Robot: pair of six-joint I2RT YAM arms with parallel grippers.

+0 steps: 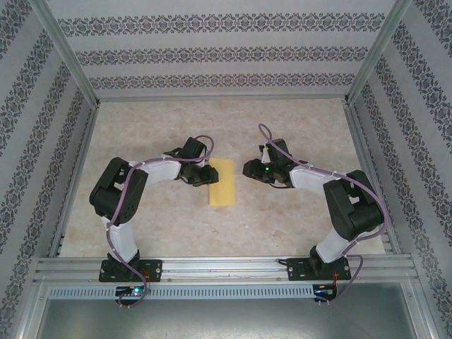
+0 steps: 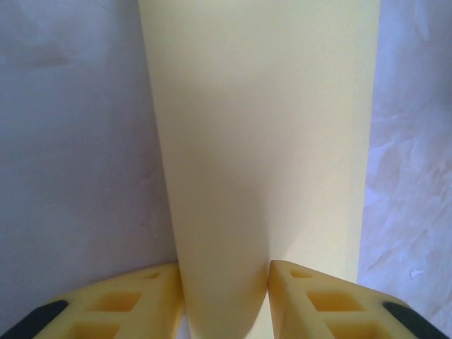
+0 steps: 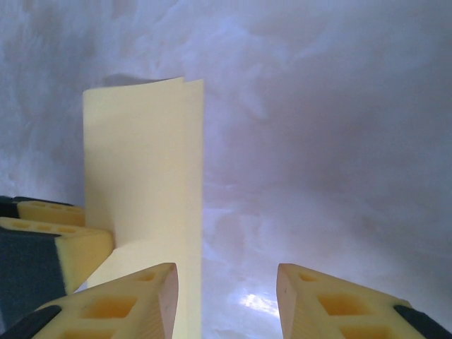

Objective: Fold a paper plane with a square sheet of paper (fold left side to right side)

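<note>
The square sheet of paper [image 1: 222,182] lies on the table as a narrow pale-yellow rectangle, folded over on itself. My left gripper [image 1: 205,176] is at its left edge. In the left wrist view the rounded fold of the paper [image 2: 261,141] fills the gap of the left gripper [image 2: 226,272] and touches both fingers. My right gripper [image 1: 248,169] hovers just right of the sheet. It is open [image 3: 226,272], with bare table and a thin strip of the paper's [image 3: 141,162] edge under it. A left gripper finger [image 3: 60,244] shows at the left of that view.
The beige marbled table [image 1: 296,219] is boxed in by patterned walls [image 1: 212,49] and metal frame rails [image 1: 226,268] along the near edge. Both arms bend inward toward the middle.
</note>
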